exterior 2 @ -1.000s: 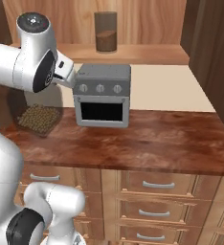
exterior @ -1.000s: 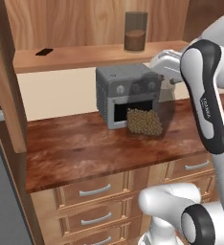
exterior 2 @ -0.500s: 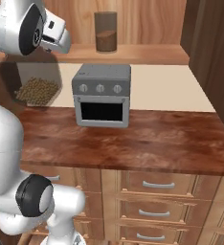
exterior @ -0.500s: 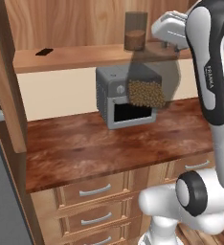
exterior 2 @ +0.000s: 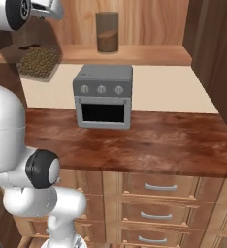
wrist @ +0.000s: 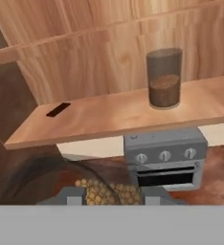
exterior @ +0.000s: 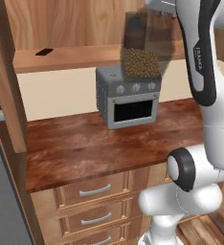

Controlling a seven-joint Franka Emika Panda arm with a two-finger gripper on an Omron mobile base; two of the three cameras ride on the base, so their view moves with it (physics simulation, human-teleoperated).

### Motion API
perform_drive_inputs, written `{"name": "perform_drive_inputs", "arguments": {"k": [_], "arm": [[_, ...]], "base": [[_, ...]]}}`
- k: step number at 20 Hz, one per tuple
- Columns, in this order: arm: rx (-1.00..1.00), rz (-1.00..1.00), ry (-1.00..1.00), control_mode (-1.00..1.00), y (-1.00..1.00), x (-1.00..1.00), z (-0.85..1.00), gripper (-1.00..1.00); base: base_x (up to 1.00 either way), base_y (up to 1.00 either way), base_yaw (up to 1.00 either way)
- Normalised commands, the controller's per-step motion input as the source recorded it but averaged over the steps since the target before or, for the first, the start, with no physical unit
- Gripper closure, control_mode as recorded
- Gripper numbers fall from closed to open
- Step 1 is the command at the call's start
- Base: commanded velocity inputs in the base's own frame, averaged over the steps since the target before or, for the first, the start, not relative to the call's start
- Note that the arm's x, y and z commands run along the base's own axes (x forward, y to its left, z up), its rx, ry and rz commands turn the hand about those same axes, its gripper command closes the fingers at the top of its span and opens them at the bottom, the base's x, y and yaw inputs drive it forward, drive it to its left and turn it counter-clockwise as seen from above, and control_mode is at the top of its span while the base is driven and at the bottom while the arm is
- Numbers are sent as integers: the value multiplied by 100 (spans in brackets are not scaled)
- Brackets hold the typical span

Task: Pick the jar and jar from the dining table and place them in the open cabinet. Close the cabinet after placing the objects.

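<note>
Two dark-tinted glass jars matter here. Leftmost is the wider, round-shouldered jar of olive-yellow pellets [exterior 2: 38, 60], hanging in the air at shelf height, clamped from above in the hand [exterior 2: 46, 8]; in the left base view it hangs above the grey toaster oven [exterior: 129, 95]. Smooth glass like this is likely slippery and breakable, and the pellet fill probably makes it bottom-heavy, so the hold near the top looks sensible provided the jar stays upright; any swing could let it slip. The pellets fill only its lower part, and the tinted upper wall is see-through.

Further right, the slim straight cylinder jar with light-brown powder [wrist: 164, 79] stands upright on the mid-brown wooden cabinet shelf [wrist: 109, 117]. It looks lighter and easier to topple, being tall and narrow, so I judge the carried jar should land well to its left, near the small black flat object [wrist: 58, 109].
</note>
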Motion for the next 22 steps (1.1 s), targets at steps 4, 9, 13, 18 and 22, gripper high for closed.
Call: {"name": "perform_drive_inputs", "arguments": {"k": [4,9,13,18,22], "arm": [[-10,5,-36,-100,34,30,2,100],[-3,6,-14,-100,7,63,3,100],[0,5,0,-100,0,81,0,100],[0,5,0,-100,0,73,0,100],[0,5,0,-100,1,69,-1,100]], "base": [[0,0,0],[0,0,0],[0,0,0],[0,0,0],[0,0,0]]}}
